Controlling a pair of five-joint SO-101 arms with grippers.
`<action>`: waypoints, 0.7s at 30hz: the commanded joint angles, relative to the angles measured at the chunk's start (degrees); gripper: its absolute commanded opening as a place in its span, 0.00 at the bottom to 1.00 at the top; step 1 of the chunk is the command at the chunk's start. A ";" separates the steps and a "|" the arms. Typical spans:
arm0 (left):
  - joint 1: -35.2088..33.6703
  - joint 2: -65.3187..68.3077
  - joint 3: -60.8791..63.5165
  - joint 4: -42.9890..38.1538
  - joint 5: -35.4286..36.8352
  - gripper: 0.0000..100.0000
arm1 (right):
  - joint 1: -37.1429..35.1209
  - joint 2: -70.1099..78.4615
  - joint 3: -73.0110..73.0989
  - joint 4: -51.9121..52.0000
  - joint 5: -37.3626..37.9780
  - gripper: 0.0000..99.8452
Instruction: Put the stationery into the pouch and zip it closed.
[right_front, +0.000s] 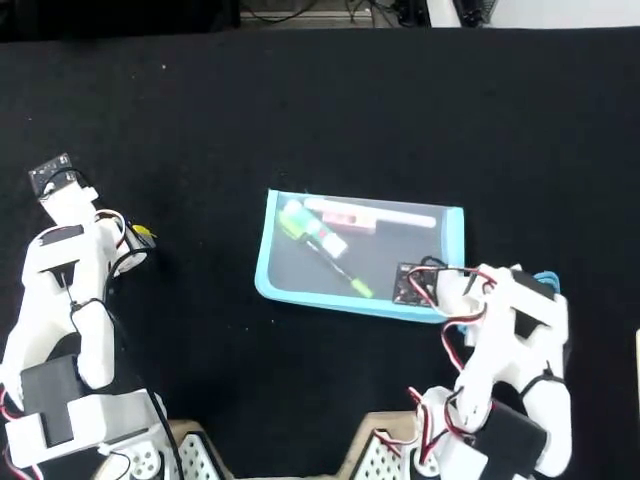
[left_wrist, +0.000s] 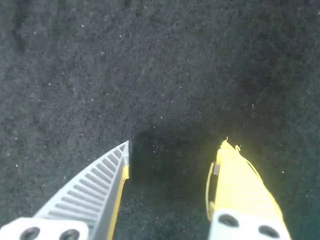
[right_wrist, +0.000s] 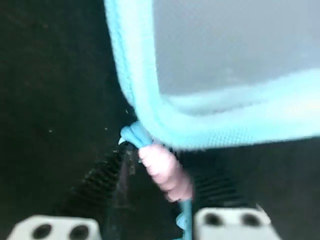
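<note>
A blue-edged mesh pouch (right_front: 262, 250) is laid flat near the middle of the black table (right_front: 520, 120), its long sides roughly parallel to the table's front edge. Stationery is seen through the mesh: a green pen (right_front: 335, 262) is lain slantwise across the middle, a green and white piece (right_front: 305, 225) is set near the pouch's far left corner, and a pink and white piece (right_front: 350, 217) is stretched along its far side. The right gripper (right_wrist: 160, 162) is placed at the pouch's near right corner, where a pink zip pull (right_wrist: 162, 170) on a blue cord (right_wrist: 134, 135) is seen hanging from the blue trim, right before the claw; whether the pull is gripped cannot be told. The left gripper (left_wrist: 175, 145) is held over bare table near the left edge, well apart from the pouch, its claw parted widely and nothing held in it
</note>
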 joint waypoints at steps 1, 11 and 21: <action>-0.48 -0.53 -0.48 -0.53 0.35 0.27 | 7.21 0.22 -3.38 -1.49 0.26 0.02; -0.40 -0.53 -0.48 -0.53 0.35 0.27 | 16.88 0.13 -4.00 -0.97 -14.95 0.01; -0.48 -0.53 -0.48 -0.53 0.35 0.27 | 14.95 0.40 -21.76 23.74 -22.68 0.18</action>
